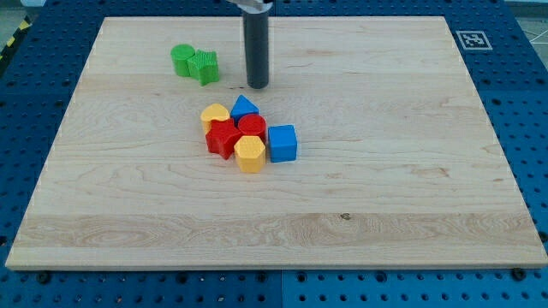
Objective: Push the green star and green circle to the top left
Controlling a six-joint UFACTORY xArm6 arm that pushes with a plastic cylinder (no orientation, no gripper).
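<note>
The green circle (182, 61) and the green star (205, 67) sit touching each other in the upper left part of the wooden board (385, 197), the circle to the star's left. My tip (258, 85) rests on the board just to the view's right of the green star, a short gap apart from it. The rod rises straight up out of the view's top.
A tight cluster lies below my tip near the board's middle: a yellow heart-like block (214, 115), a blue triangle (245, 107), a red star (223, 139), a red circle (252, 127), a yellow hexagon (249, 154) and a blue cube (282, 143). A fiducial tag (470, 38) marks the top right corner.
</note>
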